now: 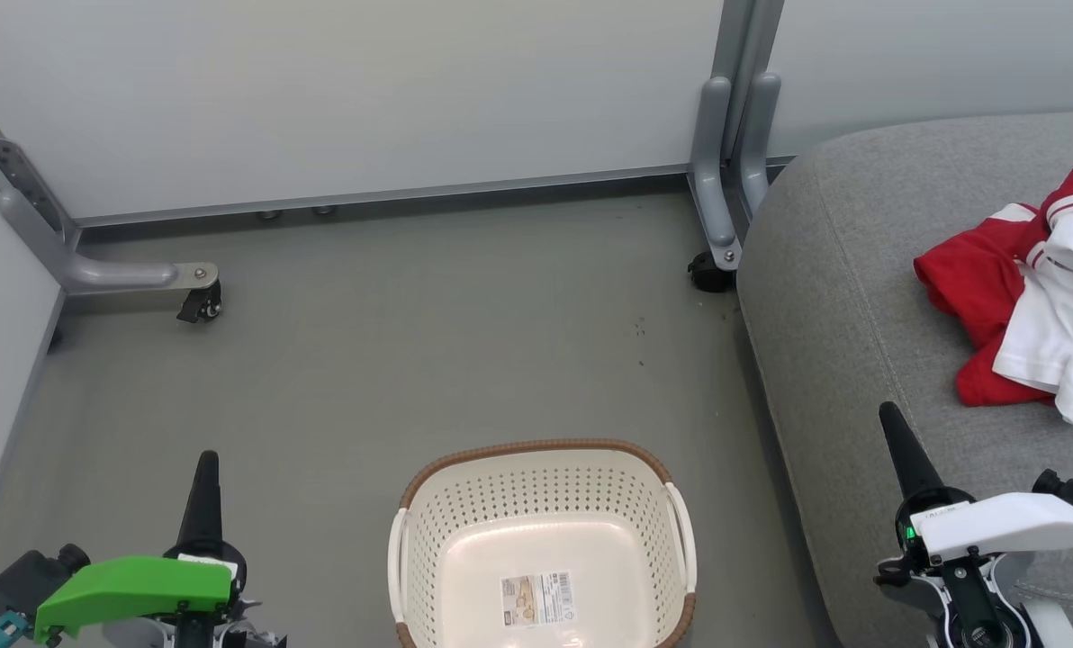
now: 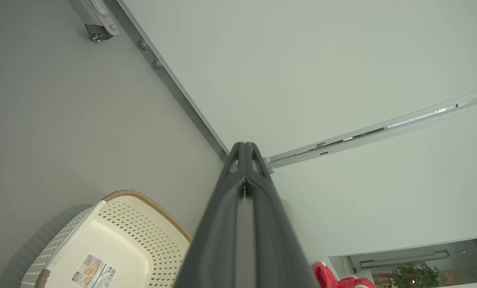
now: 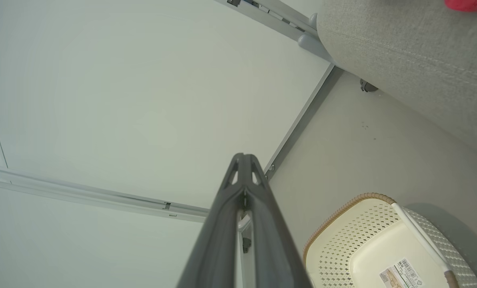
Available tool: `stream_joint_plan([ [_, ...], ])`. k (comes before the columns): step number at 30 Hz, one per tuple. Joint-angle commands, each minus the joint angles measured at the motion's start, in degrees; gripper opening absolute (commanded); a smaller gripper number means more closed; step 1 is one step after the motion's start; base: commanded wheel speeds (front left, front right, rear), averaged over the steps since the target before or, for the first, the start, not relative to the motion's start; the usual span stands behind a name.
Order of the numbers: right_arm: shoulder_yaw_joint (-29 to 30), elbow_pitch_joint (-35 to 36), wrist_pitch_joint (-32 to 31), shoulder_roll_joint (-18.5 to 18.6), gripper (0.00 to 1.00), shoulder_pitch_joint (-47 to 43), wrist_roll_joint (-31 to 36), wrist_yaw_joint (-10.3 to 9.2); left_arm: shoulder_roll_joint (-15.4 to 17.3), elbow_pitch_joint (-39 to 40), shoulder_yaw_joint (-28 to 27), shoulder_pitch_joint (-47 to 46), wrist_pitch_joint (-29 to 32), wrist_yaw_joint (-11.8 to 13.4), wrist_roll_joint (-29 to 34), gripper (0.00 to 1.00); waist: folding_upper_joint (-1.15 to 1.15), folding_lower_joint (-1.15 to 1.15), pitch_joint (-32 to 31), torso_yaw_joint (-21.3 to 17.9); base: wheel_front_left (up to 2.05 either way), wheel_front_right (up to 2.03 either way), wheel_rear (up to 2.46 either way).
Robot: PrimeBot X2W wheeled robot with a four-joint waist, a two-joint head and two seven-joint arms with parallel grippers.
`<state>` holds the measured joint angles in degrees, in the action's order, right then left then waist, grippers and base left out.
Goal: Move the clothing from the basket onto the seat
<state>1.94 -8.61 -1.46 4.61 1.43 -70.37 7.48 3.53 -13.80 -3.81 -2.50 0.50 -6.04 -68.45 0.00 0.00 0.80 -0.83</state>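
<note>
A smooth grey floor [image 1: 428,360] runs back to pale partition panels [image 1: 365,90] standing on grey metal feet [image 1: 140,273] with black castors. Low in the middle of the head view, the cream perforated plastic basket [image 1: 536,504] with its brown woven-look rim sits on the floor, a paper label [image 1: 537,598] on its bottom. The red and white clothing [image 1: 1032,288] lies heaped on the large grey woven-fabric seat [image 1: 843,315] at the right. The left gripper [image 1: 206,463] hangs over the floor, the right gripper [image 1: 889,418] over the seat's edge, each with its jaws pressed together.
</note>
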Motion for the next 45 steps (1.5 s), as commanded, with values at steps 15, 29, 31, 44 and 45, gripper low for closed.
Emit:
stream_joint_plan([
  [15, 0.8, -1.7, -1.2, 0.4, 0.0, 2.3, -8.7, 0.02, -0.1, 0.1, -1.2, -2.4, 2.1, -0.7, -8.7, 0.0, 0.0, 0.0, -0.2, 0.2, 0.0, 0.0, 0.0],
  [29, 1.5, -3.4, -2.1, 0.2, 0.0, 3.5, -15.6, 0.02, -0.3, -0.1, -2.0, -3.2, 3.9, -1.1, -15.5, 0.0, 0.0, 0.0, -0.4, 0.5, 0.0, 0.0, 0.0],
  [31, 1.6, -3.6, -2.2, 0.2, 0.0, 3.7, -16.4, 0.02, -0.4, -0.1, -2.1, -3.2, 4.2, -1.2, -16.4, 0.0, 0.0, 0.0, -0.4, 0.5, 0.0, 0.0, 0.0],
  [44, 2.1, -4.9, -3.0, 0.1, 0.0, 4.6, -21.6, 0.02, -0.6, -0.2, -2.7, -3.9, 5.6, -1.5, -21.6, 0.0, 0.0, 0.0, -0.5, 0.7, 0.0, 0.0, 0.0],
  [45, 2.2, -4.9, -3.1, 0.0, 0.0, 4.7, -22.0, 0.02, -0.6, -0.2, -2.7, -4.0, 5.6, -1.5, -22.0, 0.0, 0.0, 0.0, -0.5, 0.7, 0.0, 0.0, 0.0],
])
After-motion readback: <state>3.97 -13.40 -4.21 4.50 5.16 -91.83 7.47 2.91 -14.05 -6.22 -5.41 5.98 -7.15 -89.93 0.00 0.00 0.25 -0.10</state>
